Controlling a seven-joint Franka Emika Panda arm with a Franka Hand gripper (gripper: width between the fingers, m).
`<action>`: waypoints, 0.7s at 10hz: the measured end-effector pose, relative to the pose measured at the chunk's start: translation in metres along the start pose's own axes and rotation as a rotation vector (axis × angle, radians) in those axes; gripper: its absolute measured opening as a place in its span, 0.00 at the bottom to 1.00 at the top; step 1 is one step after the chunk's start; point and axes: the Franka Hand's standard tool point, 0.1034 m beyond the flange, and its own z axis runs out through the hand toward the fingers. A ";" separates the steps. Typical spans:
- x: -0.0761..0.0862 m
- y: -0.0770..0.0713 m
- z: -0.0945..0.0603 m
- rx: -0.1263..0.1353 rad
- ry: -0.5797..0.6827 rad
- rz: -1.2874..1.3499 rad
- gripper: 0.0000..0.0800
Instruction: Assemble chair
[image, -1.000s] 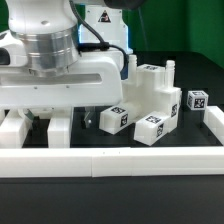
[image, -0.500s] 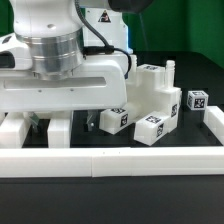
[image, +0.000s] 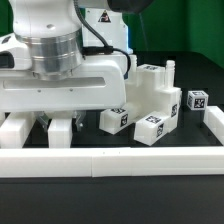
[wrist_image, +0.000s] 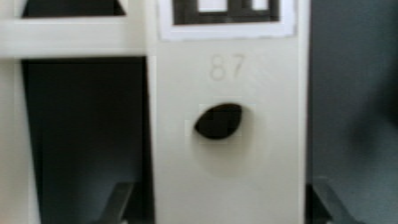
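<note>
Black tabletop (image: 205, 135), glossy blocky white chair parts (image: 152, 95) (square-tagged)

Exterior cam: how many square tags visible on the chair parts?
About 8: on the small cube at far right, on the middle block, on the part beside the arm, on the tall part. The arm may hide others.

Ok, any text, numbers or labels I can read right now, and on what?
"87": faint number on the white chair part, above its dark hole.
Square tags on the small blocks: black-and-white patterns, no letters.
White sign in the background: too blurred to read.
</note>
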 end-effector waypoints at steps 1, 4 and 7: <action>0.001 -0.001 -0.005 0.003 0.006 -0.001 0.35; -0.016 0.003 -0.041 0.030 0.011 -0.015 0.35; -0.033 -0.003 -0.076 0.043 0.046 -0.004 0.36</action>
